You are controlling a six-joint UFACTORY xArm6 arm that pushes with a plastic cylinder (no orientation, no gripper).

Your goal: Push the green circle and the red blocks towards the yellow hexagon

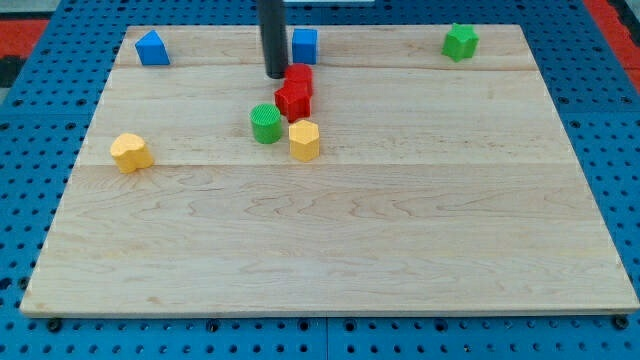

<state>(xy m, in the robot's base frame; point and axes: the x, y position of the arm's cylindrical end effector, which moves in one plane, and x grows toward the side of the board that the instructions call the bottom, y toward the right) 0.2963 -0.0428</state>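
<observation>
My tip (276, 75) is near the view's top centre, just left of and touching or almost touching the upper red block (300, 75). A second red block (294, 99), star-like, sits right below it. The green circle (265, 123) lies below and left of that. The yellow hexagon (304, 140) sits just right of the green circle and below the red blocks. The rod rises out of the view's top.
The wooden board (330, 240) lies on a blue pegboard. A blue block (152, 48) is at top left, a blue cube (305, 45) right of the rod, a green star-like block (460, 41) at top right, a yellow block (130, 152) at left.
</observation>
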